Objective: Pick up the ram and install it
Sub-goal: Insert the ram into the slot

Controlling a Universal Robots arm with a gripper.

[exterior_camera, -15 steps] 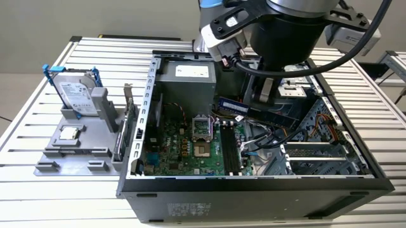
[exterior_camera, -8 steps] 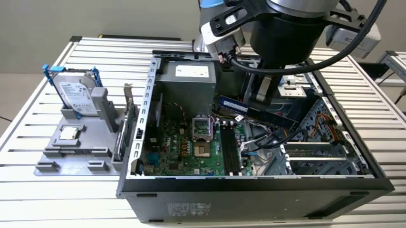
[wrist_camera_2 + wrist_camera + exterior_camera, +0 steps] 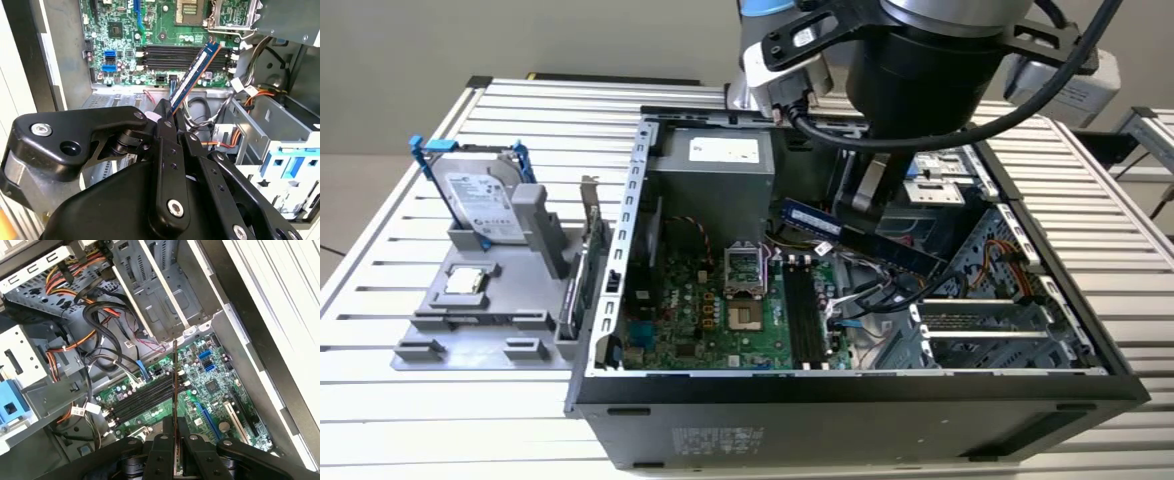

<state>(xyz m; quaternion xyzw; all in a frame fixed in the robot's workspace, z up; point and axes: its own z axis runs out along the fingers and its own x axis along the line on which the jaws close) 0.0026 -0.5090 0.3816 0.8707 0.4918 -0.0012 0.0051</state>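
Exterior view: ram held over the open computer

Our gripper (image 3: 865, 222) pinches the ram (image 3: 809, 217), tilted above the empty black slots (image 3: 803, 310) and clear of them. We judge pickup done and installing under way. Seating calls for levelling it along one slot.

Memory slots (image 3: 140, 399) clear above; cables (image 3: 95, 312) crowding beside, drive cage (image 3: 160, 300) near

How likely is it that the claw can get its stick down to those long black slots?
Probably yes: the gripper holds the ram above the open case, the slots lie uncovered below, and the cables sit beside them, not across.
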